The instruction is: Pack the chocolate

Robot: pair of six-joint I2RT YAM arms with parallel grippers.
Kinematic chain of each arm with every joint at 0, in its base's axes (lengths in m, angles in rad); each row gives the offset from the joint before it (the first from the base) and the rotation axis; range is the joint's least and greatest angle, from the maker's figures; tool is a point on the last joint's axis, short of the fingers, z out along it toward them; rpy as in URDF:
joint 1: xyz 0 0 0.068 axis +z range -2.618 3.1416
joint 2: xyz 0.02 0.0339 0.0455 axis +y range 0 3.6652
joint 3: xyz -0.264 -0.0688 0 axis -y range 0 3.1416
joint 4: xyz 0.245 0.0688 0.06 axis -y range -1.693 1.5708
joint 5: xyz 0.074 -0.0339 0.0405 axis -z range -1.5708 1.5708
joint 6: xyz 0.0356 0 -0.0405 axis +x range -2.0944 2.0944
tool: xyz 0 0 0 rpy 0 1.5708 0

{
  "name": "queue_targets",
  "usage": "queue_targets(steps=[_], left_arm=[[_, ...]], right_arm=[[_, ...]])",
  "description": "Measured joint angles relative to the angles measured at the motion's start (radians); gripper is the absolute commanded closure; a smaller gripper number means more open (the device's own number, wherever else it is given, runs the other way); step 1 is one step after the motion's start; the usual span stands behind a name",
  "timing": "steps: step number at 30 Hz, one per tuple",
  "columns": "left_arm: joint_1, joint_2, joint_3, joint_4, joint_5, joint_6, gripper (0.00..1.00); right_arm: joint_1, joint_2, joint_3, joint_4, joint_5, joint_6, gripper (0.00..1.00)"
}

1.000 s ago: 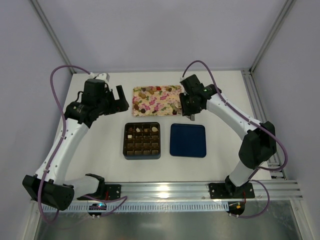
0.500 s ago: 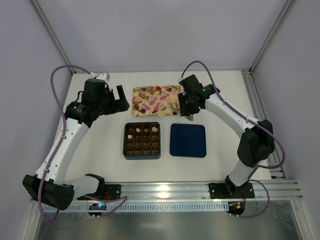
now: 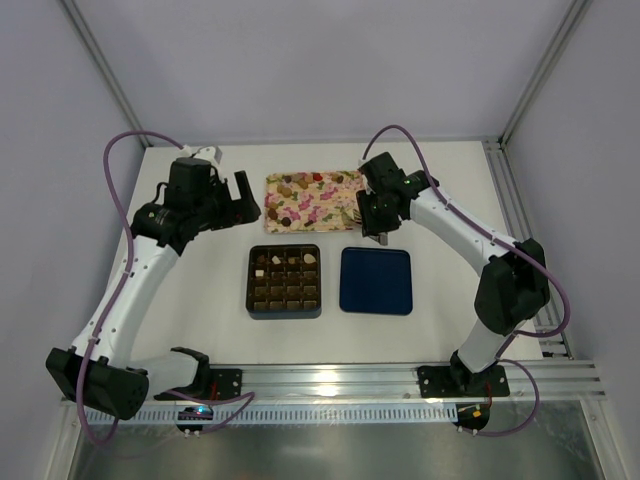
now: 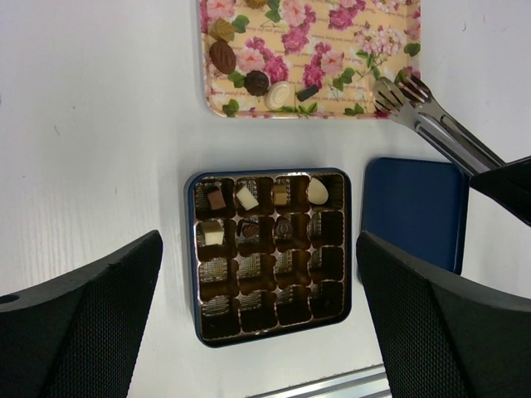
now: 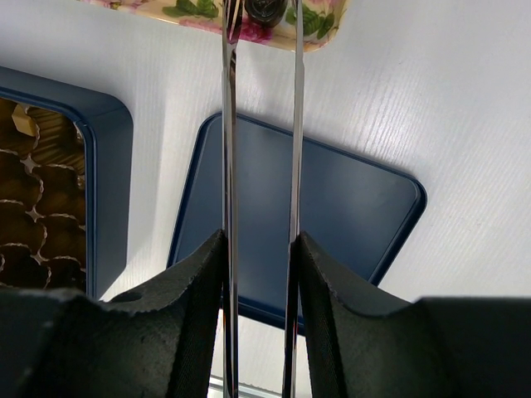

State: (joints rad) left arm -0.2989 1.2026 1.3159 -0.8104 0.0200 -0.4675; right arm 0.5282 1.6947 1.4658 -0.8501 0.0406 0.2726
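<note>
Several chocolates [image 4: 256, 82] lie on a floral tray [image 3: 330, 200] at the back. More chocolates [image 4: 246, 196] sit in the two upper rows of the dark gridded box [image 3: 285, 281]. My right gripper [image 5: 259, 249] is shut on metal tongs [image 5: 228, 124]. The tong tips reach the tray's near right corner [image 4: 398, 89], with a dark round chocolate [image 5: 265, 8] between them. My left gripper [image 4: 259, 265] is open and empty, held high to the left of the tray; it also shows in the top view [image 3: 240, 200].
A flat navy-blue lid [image 3: 376, 281] lies right of the box, under the tongs in the right wrist view [image 5: 332, 207]. A metal rail runs along the table's near edge [image 3: 330, 378].
My right gripper with the tongs has barely moved. The left arm has barely moved.
</note>
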Motion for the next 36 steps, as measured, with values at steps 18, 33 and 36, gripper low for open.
queue_targets(steps=[18, 33, 36], left_arm=[[0.0, 0.0, -0.005, 0.006, 0.0, 0.0, 0.03], [0.0, 0.011, -0.011, 0.006, 0.0, 0.001, 0.04], [0.0, 0.011, -0.014, 0.006, 0.0, 0.001, 0.04]], right_arm=[[0.0, 0.029, 0.037, -0.009, -0.018, -0.001, 0.69], [0.0, 0.226, 0.321, -0.019, -0.009, -0.005, 0.65], [0.0, 0.229, 0.332, -0.034, 0.008, -0.008, 0.64]])
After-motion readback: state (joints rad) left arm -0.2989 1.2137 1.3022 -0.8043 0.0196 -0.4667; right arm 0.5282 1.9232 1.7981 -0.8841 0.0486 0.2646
